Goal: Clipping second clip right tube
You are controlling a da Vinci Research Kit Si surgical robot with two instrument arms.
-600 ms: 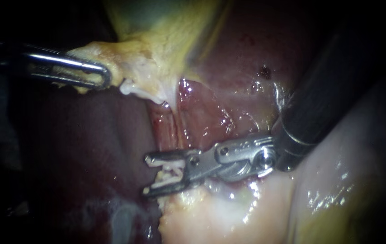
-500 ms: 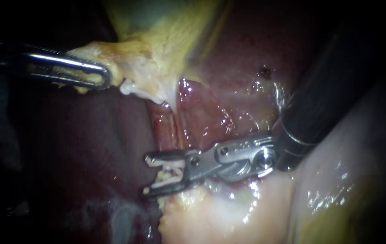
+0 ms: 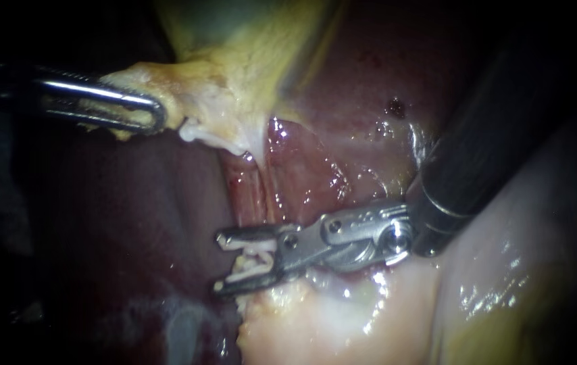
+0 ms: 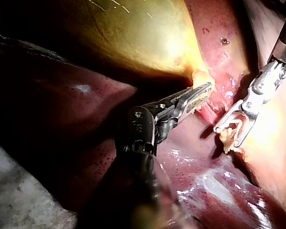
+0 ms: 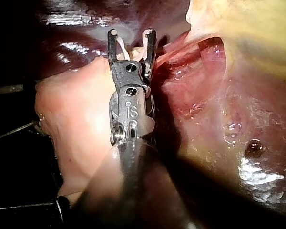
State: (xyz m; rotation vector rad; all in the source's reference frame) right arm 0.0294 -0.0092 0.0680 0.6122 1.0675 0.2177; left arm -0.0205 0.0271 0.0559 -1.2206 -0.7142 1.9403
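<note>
My left instrument (image 3: 157,115) reaches in from the left, its jaws shut on the yellowish edge of the gallbladder (image 3: 234,61), holding it up. Reddish tubes (image 3: 251,192) run down from that edge toward my right instrument (image 3: 221,262). Its jaws stand wide apart at the tubes' lower end, holding a white clip (image 3: 253,253) between them. Pale tissue lies in the gap; I cannot tell whether a tube is enclosed, or which one. The left wrist view shows the left instrument (image 4: 205,90) at the gallbladder (image 4: 133,38), with the right instrument (image 4: 227,133) beside it. The right wrist view shows the clip (image 5: 115,45) inside the right instrument (image 5: 132,37).
Dark red liver (image 3: 133,223) lies under and left of the tubes. A pale pink mass of tissue (image 3: 315,324) sits right under the right instrument's wrist. Its dark shaft (image 3: 491,135) crosses the upper right. A small dark spot (image 3: 394,106) marks the liver bed.
</note>
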